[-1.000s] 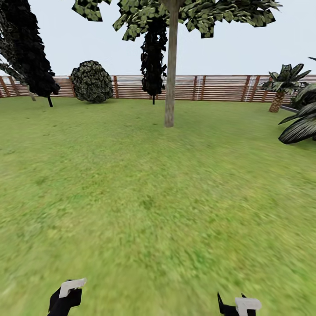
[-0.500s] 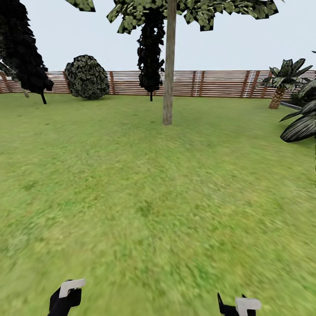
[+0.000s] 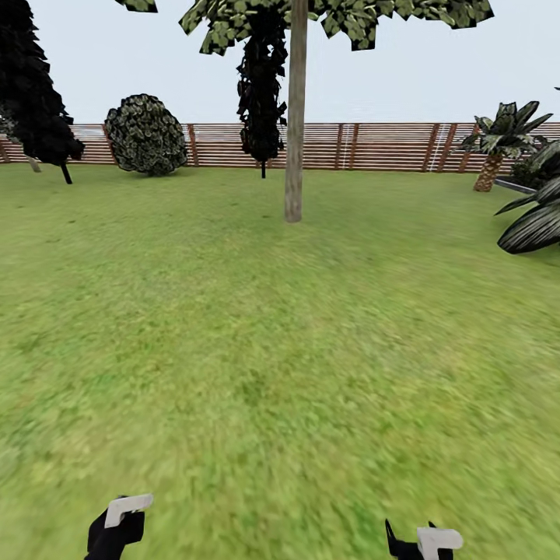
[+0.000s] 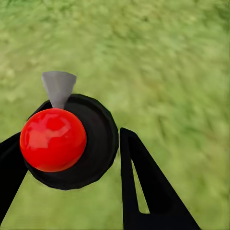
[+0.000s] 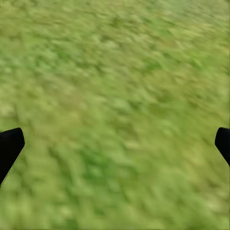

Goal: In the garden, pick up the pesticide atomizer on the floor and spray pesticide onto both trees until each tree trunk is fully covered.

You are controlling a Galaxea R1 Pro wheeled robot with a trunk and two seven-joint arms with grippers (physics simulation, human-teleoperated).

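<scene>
Left wrist view shows the left gripper (image 4: 72, 158) clamped around the pesticide atomizer (image 4: 67, 141) above grass (image 4: 167, 62); right gripper (image 5: 115, 143) spread wide, empty. One tree trunk (image 3: 294, 117) stands mid-lawn before the fence (image 3: 389, 145).

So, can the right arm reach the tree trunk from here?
Probably not. The tree trunk stands far across the lawn, and the right tool is low beside the robot. Nothing blocks it, only distance.
</scene>
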